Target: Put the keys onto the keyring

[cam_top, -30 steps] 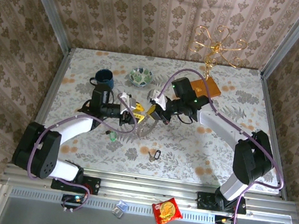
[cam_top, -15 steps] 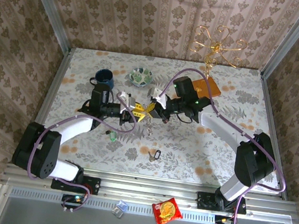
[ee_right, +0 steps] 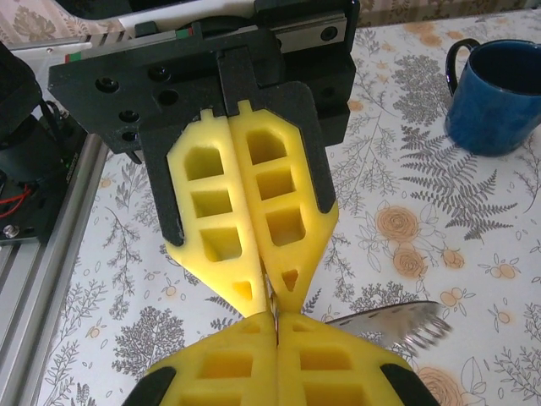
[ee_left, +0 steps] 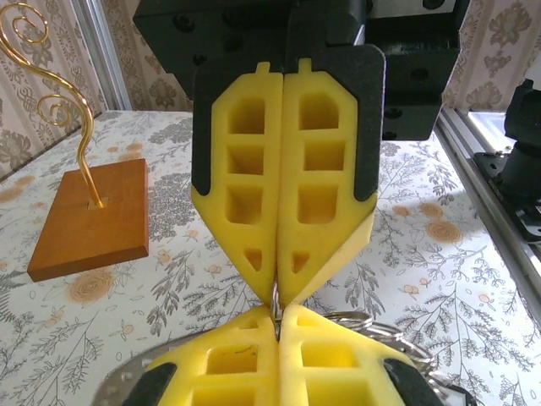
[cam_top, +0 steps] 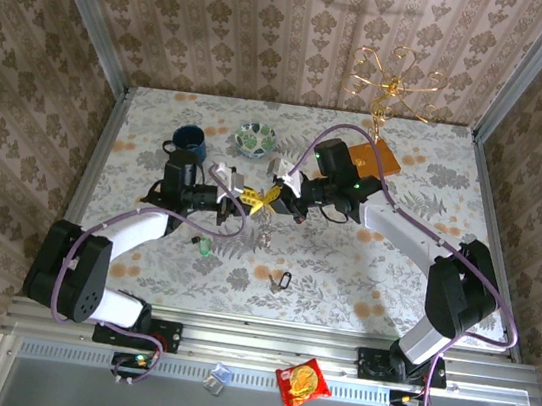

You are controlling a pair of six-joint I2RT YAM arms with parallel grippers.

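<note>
Left gripper [cam_top: 251,198] closed fully, tip to tip with the shut right gripper [cam_top: 278,196], both apparently pinching the ring [ee_left: 353,318]; green key [cam_top: 202,246] lay apart on the table [cam_top: 391,281], not yet threaded.

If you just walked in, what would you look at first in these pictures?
The two bright yellow hands, left hand and right hand, tip to tip above the middle of the table, both shut on a thin metal keyring. Then the curly gold wire stand at the far right, and the blue mug at the far left.
</note>
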